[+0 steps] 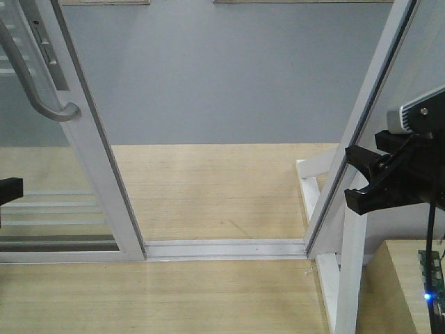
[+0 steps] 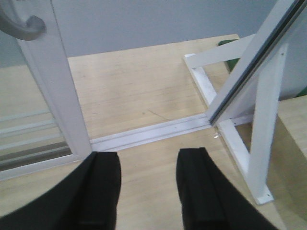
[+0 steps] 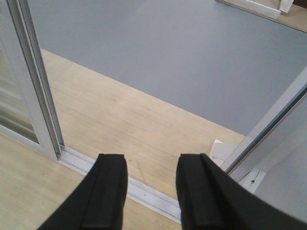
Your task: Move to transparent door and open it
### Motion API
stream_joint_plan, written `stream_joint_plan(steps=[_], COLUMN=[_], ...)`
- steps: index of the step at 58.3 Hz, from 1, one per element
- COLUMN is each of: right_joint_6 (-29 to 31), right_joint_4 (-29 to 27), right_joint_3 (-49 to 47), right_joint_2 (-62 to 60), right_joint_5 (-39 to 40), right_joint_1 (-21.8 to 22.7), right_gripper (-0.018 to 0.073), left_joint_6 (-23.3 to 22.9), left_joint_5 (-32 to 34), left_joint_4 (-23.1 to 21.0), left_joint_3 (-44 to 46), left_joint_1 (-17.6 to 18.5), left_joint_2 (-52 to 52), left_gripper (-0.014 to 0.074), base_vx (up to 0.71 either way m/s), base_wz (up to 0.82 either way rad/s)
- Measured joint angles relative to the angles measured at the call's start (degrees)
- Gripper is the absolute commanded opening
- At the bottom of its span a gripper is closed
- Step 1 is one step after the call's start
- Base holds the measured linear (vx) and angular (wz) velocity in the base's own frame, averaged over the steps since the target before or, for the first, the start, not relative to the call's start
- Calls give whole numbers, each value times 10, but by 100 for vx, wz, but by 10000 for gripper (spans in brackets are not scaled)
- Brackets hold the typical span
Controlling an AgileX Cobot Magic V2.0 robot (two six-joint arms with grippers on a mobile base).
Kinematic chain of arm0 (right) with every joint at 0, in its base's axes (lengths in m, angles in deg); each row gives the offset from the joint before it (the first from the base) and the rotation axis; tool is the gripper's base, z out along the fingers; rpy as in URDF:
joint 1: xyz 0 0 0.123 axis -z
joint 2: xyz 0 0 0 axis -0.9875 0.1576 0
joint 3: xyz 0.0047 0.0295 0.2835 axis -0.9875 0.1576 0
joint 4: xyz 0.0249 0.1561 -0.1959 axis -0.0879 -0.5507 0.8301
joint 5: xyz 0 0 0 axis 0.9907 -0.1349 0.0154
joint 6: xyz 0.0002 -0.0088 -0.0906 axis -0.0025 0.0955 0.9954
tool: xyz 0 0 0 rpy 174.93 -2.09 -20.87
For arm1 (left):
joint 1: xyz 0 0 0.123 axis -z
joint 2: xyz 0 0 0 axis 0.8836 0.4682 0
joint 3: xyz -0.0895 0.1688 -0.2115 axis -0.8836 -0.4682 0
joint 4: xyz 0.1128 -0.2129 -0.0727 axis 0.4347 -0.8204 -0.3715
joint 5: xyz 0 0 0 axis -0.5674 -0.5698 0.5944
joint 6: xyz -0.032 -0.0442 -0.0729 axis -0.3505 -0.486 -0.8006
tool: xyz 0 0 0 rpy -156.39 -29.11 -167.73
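Front view: one transparent door [image 1: 97,160] slid aside; two pincers [image 2: 147,191] [image 3: 151,191] released, empty.

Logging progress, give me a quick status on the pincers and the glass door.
Left pincer open, empty. Right pincer open, empty. Glass door slid left, doorway open, handle untouched. Nothing on the track.

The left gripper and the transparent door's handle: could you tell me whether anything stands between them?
Nothing visible does. The left gripper, jaws apart and empty, points at bare wooden floor and the white floor track. The handle on the transparent door lies up and to its left, unobstructed.
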Motion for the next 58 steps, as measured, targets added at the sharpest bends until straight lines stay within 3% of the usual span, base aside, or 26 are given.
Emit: stream_joint_plan(steps=[7, 13, 18, 24, 37, 58], right_joint_6=[0, 0, 0, 0, 0, 0], right_joint_4=[0, 0, 0, 0, 0, 0], right_joint_3=[0, 0, 0, 0, 0, 1], right_joint_2=[0, 0, 0, 0, 0, 0], right_joint_5=[0, 0, 0, 0, 0, 0], right_joint_1=[0, 0, 0, 0, 0, 0], right_gripper=[342, 342, 342, 342, 342, 342], left_joint_6=[-4, -4, -5, -32, -173, -183], left_joint_5=[96, 244, 359, 438, 454, 415], left_joint_4=[46, 73, 92, 126, 185, 188], left_joint_3=[-67, -155, -229, -307, -401, -401], left_joint_1=[0, 0, 0, 0, 0, 0], left_joint_2=[-83, -176, -247, -314, -391, -392], left_gripper=[162, -6, -8, -7, -7, -6], base_vx=[0, 0, 0, 0, 0, 0], base_wz=[0, 0, 0, 0, 0, 0])
